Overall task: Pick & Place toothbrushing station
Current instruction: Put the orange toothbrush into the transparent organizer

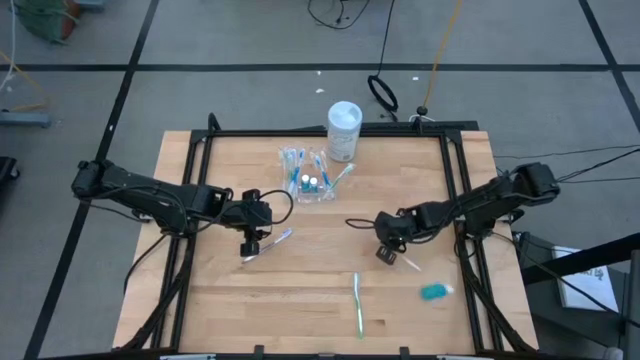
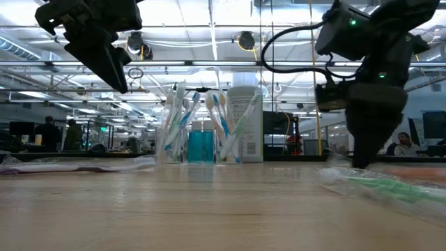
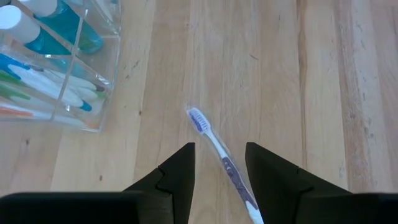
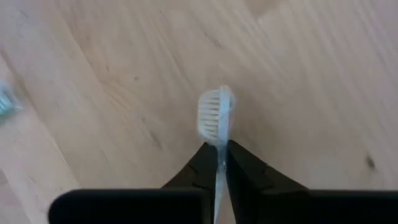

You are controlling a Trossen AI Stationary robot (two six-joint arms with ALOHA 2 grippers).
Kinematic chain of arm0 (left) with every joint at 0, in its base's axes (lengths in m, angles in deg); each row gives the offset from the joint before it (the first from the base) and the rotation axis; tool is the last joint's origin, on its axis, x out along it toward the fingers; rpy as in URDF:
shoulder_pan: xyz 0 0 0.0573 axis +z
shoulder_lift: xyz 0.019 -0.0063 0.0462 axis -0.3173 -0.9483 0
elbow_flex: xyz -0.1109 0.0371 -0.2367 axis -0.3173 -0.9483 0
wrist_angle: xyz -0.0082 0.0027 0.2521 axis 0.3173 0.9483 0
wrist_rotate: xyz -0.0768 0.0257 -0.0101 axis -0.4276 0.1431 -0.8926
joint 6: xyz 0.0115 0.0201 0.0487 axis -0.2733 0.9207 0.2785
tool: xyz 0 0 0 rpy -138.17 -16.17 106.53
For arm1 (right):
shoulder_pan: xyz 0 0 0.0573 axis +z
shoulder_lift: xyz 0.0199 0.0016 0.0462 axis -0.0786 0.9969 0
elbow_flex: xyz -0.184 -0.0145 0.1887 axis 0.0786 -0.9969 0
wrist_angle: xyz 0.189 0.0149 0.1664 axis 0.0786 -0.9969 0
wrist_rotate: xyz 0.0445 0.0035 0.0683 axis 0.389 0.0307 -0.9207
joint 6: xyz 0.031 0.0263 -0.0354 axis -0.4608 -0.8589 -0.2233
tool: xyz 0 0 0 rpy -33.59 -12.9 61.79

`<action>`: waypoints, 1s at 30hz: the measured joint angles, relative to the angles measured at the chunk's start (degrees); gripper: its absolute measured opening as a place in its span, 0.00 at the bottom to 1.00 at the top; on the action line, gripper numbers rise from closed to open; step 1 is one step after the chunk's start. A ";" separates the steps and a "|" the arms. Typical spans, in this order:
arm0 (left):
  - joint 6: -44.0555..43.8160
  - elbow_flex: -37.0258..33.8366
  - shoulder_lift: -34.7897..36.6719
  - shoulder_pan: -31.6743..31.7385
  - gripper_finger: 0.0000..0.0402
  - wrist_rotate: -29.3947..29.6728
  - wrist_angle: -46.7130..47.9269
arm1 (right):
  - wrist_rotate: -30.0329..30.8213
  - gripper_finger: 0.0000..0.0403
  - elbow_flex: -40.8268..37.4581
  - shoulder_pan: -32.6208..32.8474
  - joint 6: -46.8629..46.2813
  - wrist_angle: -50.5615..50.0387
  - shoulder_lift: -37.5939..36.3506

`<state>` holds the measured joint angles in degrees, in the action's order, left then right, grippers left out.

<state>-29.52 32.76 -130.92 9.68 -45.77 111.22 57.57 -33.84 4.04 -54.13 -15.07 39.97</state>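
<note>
A clear plastic holder [image 1: 310, 176] with several pastel toothbrushes and blue toothpaste tubes stands at the table's far middle; it also shows in the low view [image 2: 202, 132] and the left wrist view [image 3: 74, 81]. A white-and-purple toothbrush [image 1: 277, 238] lies flat on the table. My left gripper [image 3: 219, 152] is open above it, one finger on either side, and touches nothing. My right gripper [image 4: 217, 152] is shut on a white toothbrush [image 1: 406, 262], low over the table's right half. A green toothbrush [image 1: 358, 302] and a blue tube [image 1: 434, 291] lie near the front edge. My right gripper pinches the white toothbrush by its neck [image 4: 218, 144], just behind the bristle head [image 4: 214, 112], between its two fingertips. The fingers come from above, pointing down, and lie along the brush. Whether the brush is clear of the table, I cannot tell.
A taller white cylindrical container [image 1: 344, 129] stands just behind the holder at the far edge. Black frame rails [image 1: 190, 200] run along the table's left and right sides. Bare wood lies between the two grippers and toward the near left.
</note>
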 joint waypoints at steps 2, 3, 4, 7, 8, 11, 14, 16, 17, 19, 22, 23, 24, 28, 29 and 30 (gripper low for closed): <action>0.06 0.02 0.00 0.00 0.37 0.00 -0.06 | 0.12 0.04 -0.21 -0.82 1.37 4.16 -0.27; 0.10 0.02 0.00 0.00 0.37 0.00 -0.06 | 0.56 0.05 -0.27 -1.22 2.35 6.98 -0.33; 0.15 0.02 0.00 0.00 0.37 0.00 -0.06 | 1.80 0.05 -0.38 -1.60 3.47 10.91 -0.36; 0.25 0.03 -0.01 0.00 0.37 0.00 -0.25 | 5.04 0.04 -0.34 -2.93 8.84 23.23 -1.17; 0.48 0.04 -0.03 0.00 0.37 0.00 -0.39 | 5.58 0.03 -0.20 -3.39 11.19 28.69 -1.22; 1.48 0.04 -0.02 0.00 0.37 0.00 -0.56 | 7.75 0.02 -0.26 -5.14 20.09 44.90 -1.20; 1.73 0.04 -0.02 0.00 0.37 -0.02 -0.67 | 11.51 0.03 -0.17 -7.04 31.41 61.99 -1.27; 1.74 0.04 -0.02 0.00 0.37 -0.01 -0.82 | 13.49 0.03 -0.17 -8.43 39.55 72.55 -1.27; 1.74 0.04 -0.02 0.00 0.37 -0.02 -0.82 | 13.93 0.03 -0.17 -9.13 43.04 77.30 -1.27; 1.81 0.04 -0.02 0.00 0.37 0.00 -1.00 | 13.88 0.02 -0.13 -11.24 48.21 85.59 -0.53; 2.74 0.04 -0.02 0.00 0.37 -0.01 -1.00 | 13.89 0.02 -0.11 -14.10 48.60 91.80 1.16; 3.29 0.04 -0.02 0.00 0.37 -0.01 -0.98 | 13.24 0.02 0.03 -14.99 47.68 93.02 1.96; 3.85 0.04 -0.02 0.00 0.37 -0.02 -1.02 | 11.85 0.02 0.63 -15.95 46.77 93.36 2.93; 6.48 0.04 -0.02 0.05 0.37 -0.04 -2.50 | 9.55 0.02 2.85 -18.92 45.88 93.08 8.37; 7.20 0.04 -0.02 0.07 0.37 -0.02 -3.01 | 9.56 0.02 3.44 -19.53 46.22 93.31 9.97; 7.95 0.04 -0.02 0.07 0.37 -0.04 -3.34 | 9.62 0.02 3.88 -20.10 46.44 94.00 11.67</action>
<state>-21.57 32.80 -130.94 9.75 -45.81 107.88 67.19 -29.95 -16.06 -7.69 78.93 51.64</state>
